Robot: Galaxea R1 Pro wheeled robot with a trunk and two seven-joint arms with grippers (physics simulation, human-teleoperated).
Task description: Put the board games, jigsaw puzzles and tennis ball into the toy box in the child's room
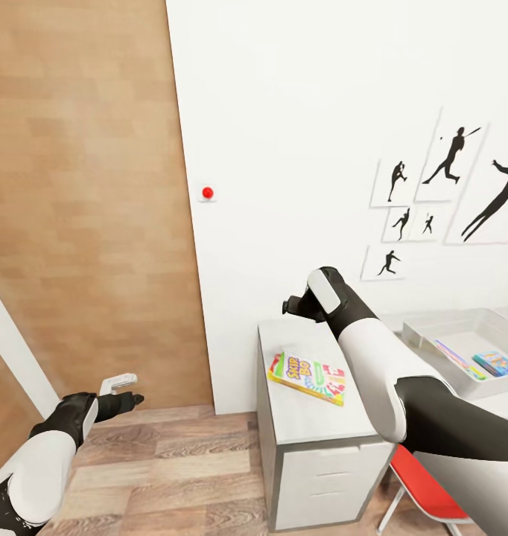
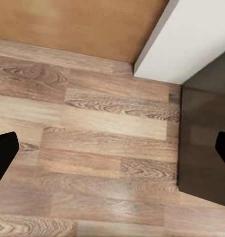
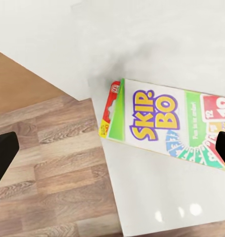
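— While we looked down from the head camera, where did the Skip-Bo box (image 1: pixel 308 377) lie?

— Flat on the table (image 1: pixel 299 417), in the lower middle of the frame, near the table's left edge. Its long axis ran from upper left to lower right, the lettered end at the upper left and the red end at the lower right.

— And the toy box (image 1: pixel 433 336)?

— We saw it at the right edge of the frame, further along the table, with a blue-green box (image 1: pixel 497 363) and a thin multicolour flat piece (image 1: pixel 459 359) inside.

— How did our right gripper (image 1: pixel 293 306) stand?

— It hung above the table's far end, up and left of the Skip-Bo box and apart from it. In the right wrist view its dark fingertips (image 3: pixel 4 158) sat at opposite frame edges, so we judged it spread wide, with the game box (image 3: pixel 164 123) lying between them below.

— And the left gripper (image 1: pixel 124 394)?

— Low at the lower left, over the wood floor (image 1: pixel 172 476). Its fingertips (image 2: pixel 3 153) were likewise wide apart, holding nothing.
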